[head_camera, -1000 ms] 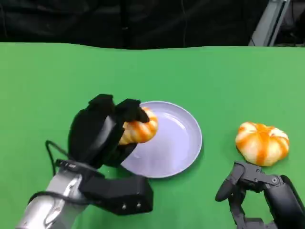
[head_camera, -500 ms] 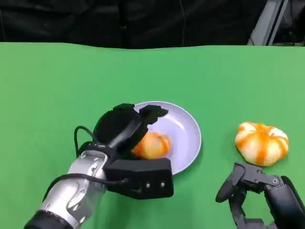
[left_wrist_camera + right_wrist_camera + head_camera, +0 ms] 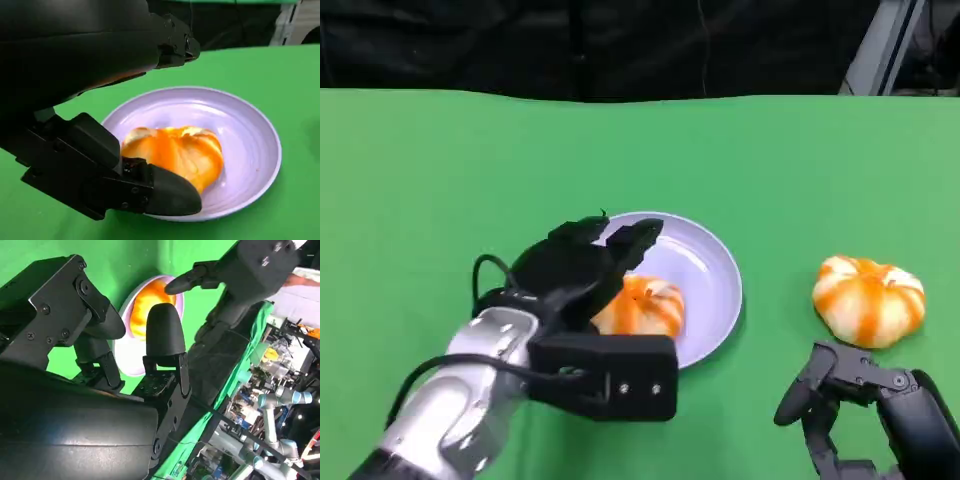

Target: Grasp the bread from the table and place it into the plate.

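Setting: As the robot leaned over the green table, one bun already lay inside the dish and a second waited off to the robot's right.

Plate: The pale lilac plate sat near the table's middle, its rim bare on the far and right sides.

Left hand: The left hand hovered over the plate's near-left edge, fingers spread apart around the bun rather than clamped on it; the left wrist view showed a gap between the upper fingers and the bread, with the thumb low by the rim.

Bread in plate: The orange-striped bread rested on the plate's floor, left of centre, apparently released.

Bread on table: Another bread stood on the cloth well apart from the plate, on the robot's right.

Right hand: The right hand waited just short of that bun, holding nothing, fingers nearly closed.

Step in hand: This looked like the let-go. Done well, the left hand would lift straight up and back with fingers kept wide, so nothing drags the bun or tips the plate's near rim.
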Controlling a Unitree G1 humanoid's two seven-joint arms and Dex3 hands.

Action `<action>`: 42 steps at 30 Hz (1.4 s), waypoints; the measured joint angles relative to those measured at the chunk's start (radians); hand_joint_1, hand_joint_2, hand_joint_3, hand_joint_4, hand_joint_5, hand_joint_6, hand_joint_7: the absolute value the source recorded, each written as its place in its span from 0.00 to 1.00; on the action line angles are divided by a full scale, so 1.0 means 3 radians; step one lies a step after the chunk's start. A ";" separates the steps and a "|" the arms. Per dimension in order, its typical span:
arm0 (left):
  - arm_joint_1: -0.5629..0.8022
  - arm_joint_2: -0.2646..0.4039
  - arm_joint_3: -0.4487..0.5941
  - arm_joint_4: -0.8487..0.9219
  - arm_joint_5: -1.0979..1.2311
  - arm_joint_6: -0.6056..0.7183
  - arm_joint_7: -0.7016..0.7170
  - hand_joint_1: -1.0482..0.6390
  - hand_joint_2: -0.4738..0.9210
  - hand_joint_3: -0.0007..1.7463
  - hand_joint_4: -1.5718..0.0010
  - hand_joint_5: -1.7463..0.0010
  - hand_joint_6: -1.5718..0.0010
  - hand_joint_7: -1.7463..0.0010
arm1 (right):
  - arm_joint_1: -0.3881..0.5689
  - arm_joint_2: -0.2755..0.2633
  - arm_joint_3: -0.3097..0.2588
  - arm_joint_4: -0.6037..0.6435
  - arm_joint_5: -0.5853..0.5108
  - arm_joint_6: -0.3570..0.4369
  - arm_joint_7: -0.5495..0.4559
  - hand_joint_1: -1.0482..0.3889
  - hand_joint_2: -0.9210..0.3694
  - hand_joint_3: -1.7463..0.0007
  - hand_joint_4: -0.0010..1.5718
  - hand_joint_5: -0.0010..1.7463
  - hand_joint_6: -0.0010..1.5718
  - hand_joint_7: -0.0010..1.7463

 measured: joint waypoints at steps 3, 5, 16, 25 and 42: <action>0.0153 0.0123 0.0106 -0.0277 -0.0118 -0.0026 -0.0080 0.13 1.00 0.27 0.93 0.97 0.98 0.99 | -0.0002 -0.0005 -0.0003 0.0000 0.0000 0.0000 0.0006 0.79 0.46 0.19 0.54 0.93 0.51 0.76; 0.0288 0.0206 0.0230 -0.0462 -0.0278 -0.0101 -0.0112 0.18 1.00 0.25 0.86 0.93 0.96 0.98 | -0.0003 -0.0009 -0.0006 0.0003 0.0003 -0.0001 0.0008 0.79 0.47 0.18 0.54 0.93 0.51 0.76; 0.1250 0.0274 0.0850 -0.0873 -0.0842 -0.0882 0.0550 0.51 1.00 0.08 0.70 0.21 0.66 0.48 | -0.0010 -0.0014 -0.0008 0.0004 -0.0003 0.0001 0.0025 0.78 0.44 0.19 0.53 0.92 0.50 0.76; 0.1790 0.0083 0.1259 -0.0646 -0.1266 -0.1951 0.1197 0.64 0.73 0.57 0.51 0.15 0.45 0.40 | -0.0036 -0.0017 -0.0008 0.0028 0.0020 -0.0018 0.0030 0.78 0.48 0.17 0.54 0.92 0.51 0.77; 0.2309 -0.0358 0.1648 -0.0431 -0.2661 -0.2571 0.0851 0.68 0.65 0.83 0.42 0.00 0.52 0.03 | -0.0033 -0.0028 -0.0015 0.0022 0.0012 -0.0017 0.0030 0.78 0.45 0.19 0.53 0.93 0.51 0.76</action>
